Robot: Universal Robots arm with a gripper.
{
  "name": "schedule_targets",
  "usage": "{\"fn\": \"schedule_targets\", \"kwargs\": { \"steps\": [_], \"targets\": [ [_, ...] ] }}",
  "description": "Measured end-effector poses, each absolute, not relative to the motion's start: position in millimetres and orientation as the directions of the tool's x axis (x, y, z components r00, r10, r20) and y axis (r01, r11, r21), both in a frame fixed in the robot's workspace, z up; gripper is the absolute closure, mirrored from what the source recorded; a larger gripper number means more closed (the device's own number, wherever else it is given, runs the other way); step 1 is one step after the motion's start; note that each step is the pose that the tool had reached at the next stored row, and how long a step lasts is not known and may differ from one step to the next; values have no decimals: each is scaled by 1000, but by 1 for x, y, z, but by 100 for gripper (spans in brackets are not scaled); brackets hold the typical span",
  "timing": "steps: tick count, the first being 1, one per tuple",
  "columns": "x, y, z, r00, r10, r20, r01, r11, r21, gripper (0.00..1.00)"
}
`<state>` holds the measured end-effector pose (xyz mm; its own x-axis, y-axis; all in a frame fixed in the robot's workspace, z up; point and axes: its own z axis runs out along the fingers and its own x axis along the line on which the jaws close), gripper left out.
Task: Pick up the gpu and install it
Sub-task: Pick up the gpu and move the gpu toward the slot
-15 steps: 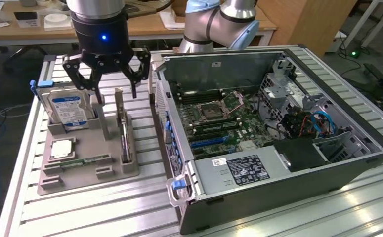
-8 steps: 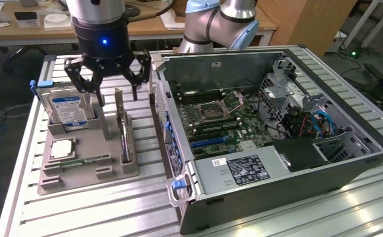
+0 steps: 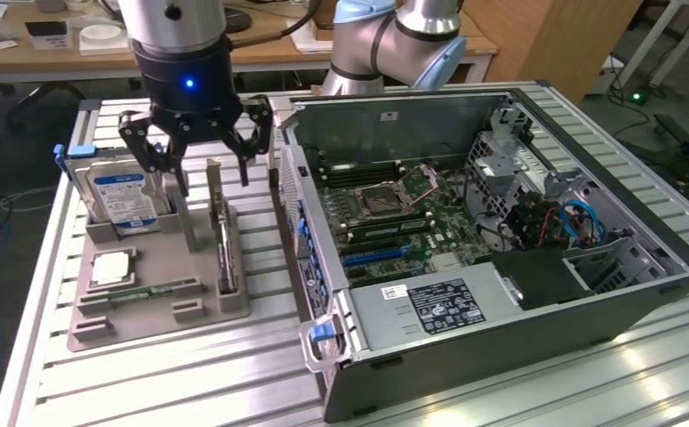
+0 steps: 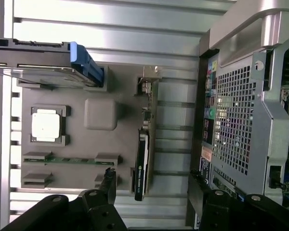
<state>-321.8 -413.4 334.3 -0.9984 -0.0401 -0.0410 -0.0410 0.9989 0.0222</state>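
Silver slatted surface [image 3: 178, 382] holds a gray tray [image 3: 184, 253], where the gpu [image 3: 220, 240] stands on edge in its slot, so it looks easy to grab. Wide-open jaws hang right above it, holding nothing.

The gpu [image 4: 141, 163] is green with a black block. The hard drive [image 3: 124, 197] is silver, blue-labelled; the tray [image 3: 155, 307] is grey.

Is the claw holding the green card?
No, the open claw hovers above the gpu, which stands upright in its gray holder.

Open gaps flank the upright gpu [image 3: 223, 253], between hard drive [image 3: 124, 197] and case [image 3: 415, 120].
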Motion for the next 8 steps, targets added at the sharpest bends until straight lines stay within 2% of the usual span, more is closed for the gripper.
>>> {"fn": "schedule_targets", "kwargs": {
  "steps": [8],
  "targets": [
    [-322,-414,327,-999,-40,-34,-41,999,22,29]
  ]
}}
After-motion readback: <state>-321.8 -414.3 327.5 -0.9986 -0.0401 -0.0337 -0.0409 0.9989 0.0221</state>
